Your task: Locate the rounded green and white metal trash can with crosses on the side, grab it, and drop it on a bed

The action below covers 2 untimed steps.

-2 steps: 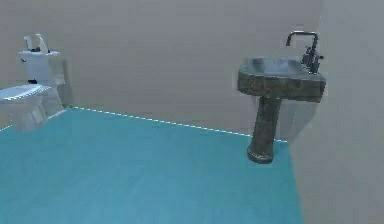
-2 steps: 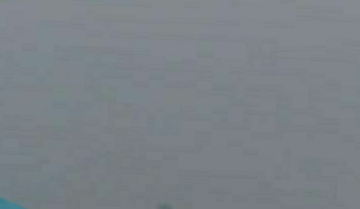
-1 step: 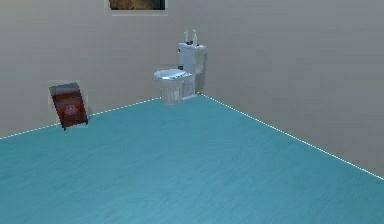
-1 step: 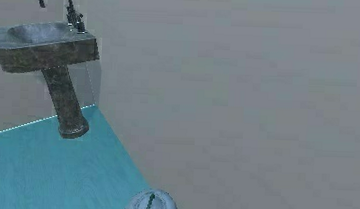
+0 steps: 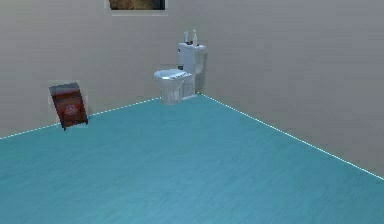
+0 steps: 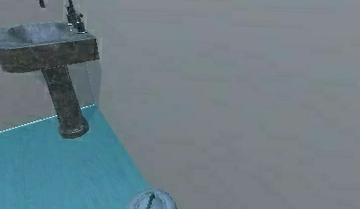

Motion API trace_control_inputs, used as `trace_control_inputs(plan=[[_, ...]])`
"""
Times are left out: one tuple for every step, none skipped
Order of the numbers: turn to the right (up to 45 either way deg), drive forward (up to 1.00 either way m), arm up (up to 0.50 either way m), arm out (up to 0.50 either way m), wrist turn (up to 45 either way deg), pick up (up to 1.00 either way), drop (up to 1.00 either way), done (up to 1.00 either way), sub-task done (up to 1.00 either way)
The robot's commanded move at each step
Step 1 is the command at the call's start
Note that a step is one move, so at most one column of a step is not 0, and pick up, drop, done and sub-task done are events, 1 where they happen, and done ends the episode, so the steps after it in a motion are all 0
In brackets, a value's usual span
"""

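By the wall (image 6: 268,116) at the floor's (image 6: 46,173) near edge shows the green and white trash can's (image 6: 149,205) domed top, its axis unclear; farther stands a pedestal sink (image 6: 52,50), farthest a toilet (image 5: 180,76) in the floor's corner; the pincer's state I cannot tell.

The trash can (image 6: 150,205) shows as a rounded dome, pale white with greenish tints and a dark mark on top. It stands on the teal floor (image 6: 66,174) at the arm side view's bottom edge, near the wall's (image 6: 248,105) foot; its lower part is cut off.
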Motion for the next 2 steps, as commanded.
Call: trace_control_inputs(plan=[[0.0, 0.00, 0.00, 0.20, 0.0, 0.00, 0.00, 0.00, 0.00], [0.0, 0.00, 0.00, 0.00, 45.0, 0.00, 0.00, 0.00, 0.00]])
